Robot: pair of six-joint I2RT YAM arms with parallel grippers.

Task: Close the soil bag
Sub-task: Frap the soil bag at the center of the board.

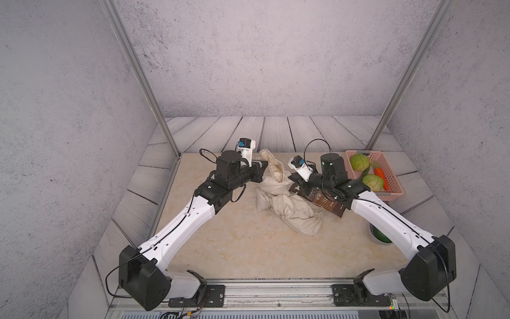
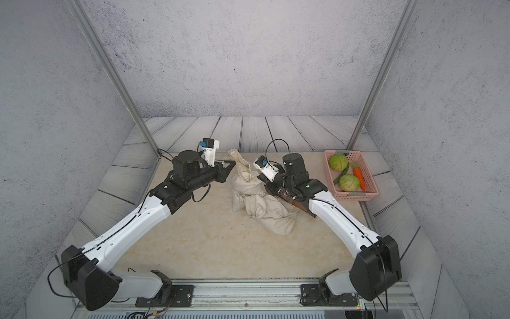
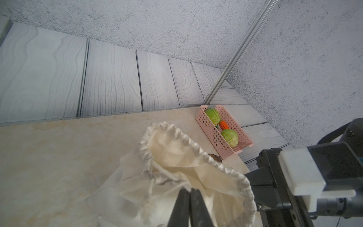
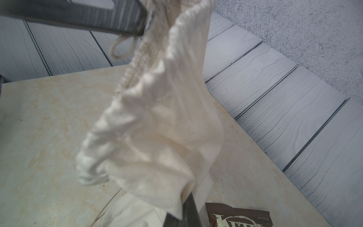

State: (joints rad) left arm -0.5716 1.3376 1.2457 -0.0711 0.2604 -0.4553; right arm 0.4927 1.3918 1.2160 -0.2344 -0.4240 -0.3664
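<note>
left gripper (image 3: pixel 189 194) and right gripper (image 4: pixel 186 198) both pinch the soil bag (image 1: pixel 287 210) at its gaping mouth.
pink basket (image 2: pixel 354 195), right of the bag, holds two cabbages (image 2: pixel 338 162) and a carrot (image 2: pixel 358 176).

Both arms stretch forward from their bases and angle inward, so that their ends meet near the middle. The left arm (image 1: pixel 179 221) has its white forearm rising to a nearly level wrist that points across toward the right arm (image 1: pixel 386 218). The left jaws are pressed together, pinched at the rim of the bag (image 1: pixel 287 210). The right arm's wrist is rolled and dips a little, pointing back toward the left arm. The right jaws are closed too, with the bag's rim caught at their tips. The two sets of jaws face each other, near but apart.
</note>
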